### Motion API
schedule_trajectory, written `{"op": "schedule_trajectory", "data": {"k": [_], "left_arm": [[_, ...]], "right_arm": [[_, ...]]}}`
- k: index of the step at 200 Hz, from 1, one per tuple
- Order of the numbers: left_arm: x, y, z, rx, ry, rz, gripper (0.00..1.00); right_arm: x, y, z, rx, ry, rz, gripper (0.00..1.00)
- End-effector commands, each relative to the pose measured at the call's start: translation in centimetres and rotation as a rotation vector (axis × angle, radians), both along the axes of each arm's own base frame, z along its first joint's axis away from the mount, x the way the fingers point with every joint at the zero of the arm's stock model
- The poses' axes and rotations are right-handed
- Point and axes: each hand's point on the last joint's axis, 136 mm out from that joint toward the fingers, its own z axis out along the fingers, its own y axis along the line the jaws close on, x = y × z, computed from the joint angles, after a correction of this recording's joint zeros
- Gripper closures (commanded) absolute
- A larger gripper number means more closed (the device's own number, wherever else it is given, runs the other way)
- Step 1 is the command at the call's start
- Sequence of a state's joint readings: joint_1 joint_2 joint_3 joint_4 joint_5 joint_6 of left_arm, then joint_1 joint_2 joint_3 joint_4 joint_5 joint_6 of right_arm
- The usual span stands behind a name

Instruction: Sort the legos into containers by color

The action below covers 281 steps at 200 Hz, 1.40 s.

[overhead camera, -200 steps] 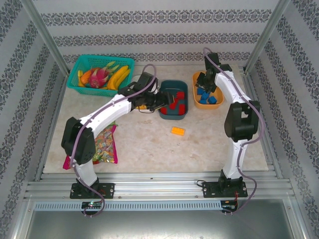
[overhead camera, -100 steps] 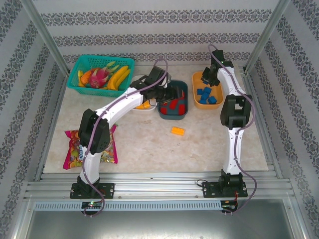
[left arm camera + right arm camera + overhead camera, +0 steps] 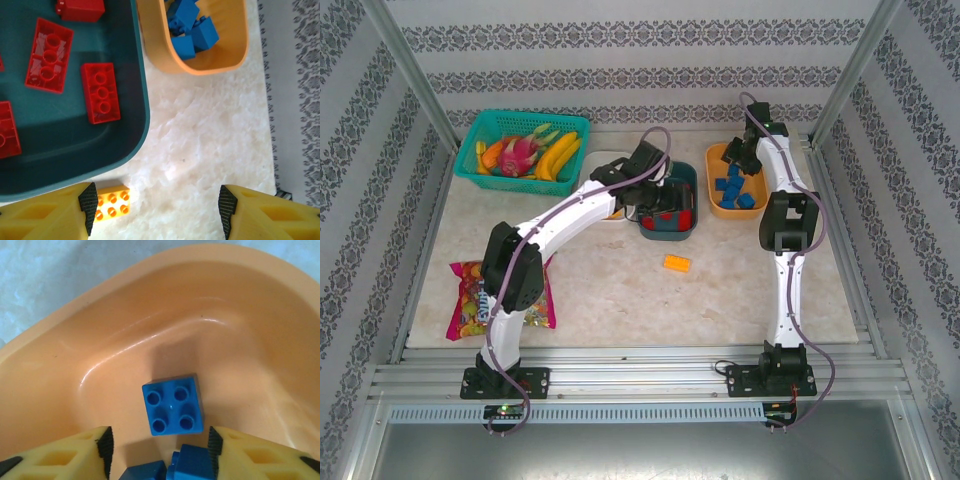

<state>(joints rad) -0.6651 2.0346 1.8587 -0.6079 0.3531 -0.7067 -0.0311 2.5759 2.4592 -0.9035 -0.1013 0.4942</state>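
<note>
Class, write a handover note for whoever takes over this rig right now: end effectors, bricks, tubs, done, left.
Left end effector: open, empty, at the dark teal tub.
Right end effector: open, empty, over the orange tub.
Done: red bricks in the dark teal tub, blue bricks in the orange tub.
To do: one yellow-orange brick on the table, probably for the white tub.

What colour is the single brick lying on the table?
Orange; the brick shows best in top view.
</note>
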Motion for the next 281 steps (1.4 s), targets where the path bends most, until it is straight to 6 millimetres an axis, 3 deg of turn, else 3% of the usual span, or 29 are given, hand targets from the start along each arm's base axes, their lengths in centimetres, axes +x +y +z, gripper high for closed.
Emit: {"op": "schedule_trajectory", "data": {"k": [1,38,71,83,100,134,162,187,217,281], "left_arm": [[-1.4,0.7,-1.1,0.094,-0.002,-0.033,0.31],[-4.0,1.5,-2.7,0.177,0.007,-0.064,0.29],[-6.5,2.5,-5.2,0.294,0.027,-0.062,0.25],[-7.2,2.5,-6.0,0.33,0.022,-0.066,0.21],[-8.0,2.0,-6.9,0.364,0.019,-0.079,0.11],[-9.2,0.7,-9.4,0.41,0.052,-0.094,0.1],[-9.1,0.5,-10.9,0.469,0.06,-0.068,0.05],[-8.6,-0.2,-11.8,0.48,0.066,-0.053,0.02],[-7.7,-1.3,-12.5,0.517,0.052,-0.053,0.02],[-7.3,-1.5,-14.4,0.618,0.069,-0.027,0.03]], "right_arm": [[0.4,0.5,4.2,0.02,-0.073,0.02,0.41],[-1.1,2.7,11.8,0.04,-0.193,0.061,0.4],[-6.7,6.1,16.4,0.077,-0.292,0.106,0.36],[-9.7,7.2,16.7,0.116,-0.309,0.108,0.34],[-14.6,8.1,15.6,0.185,-0.295,0.096,0.32],[-25.3,9.9,13.4,0.263,-0.25,0.13,0.26],[-33.1,9.3,13.2,0.278,-0.248,0.12,0.21],[-38.0,9.0,13.2,0.313,-0.261,0.115,0.2],[-40.8,10.2,12.9,0.404,-0.261,0.163,0.19],[-42.2,10.9,14.6,0.44,-0.304,0.229,0.19]]}}
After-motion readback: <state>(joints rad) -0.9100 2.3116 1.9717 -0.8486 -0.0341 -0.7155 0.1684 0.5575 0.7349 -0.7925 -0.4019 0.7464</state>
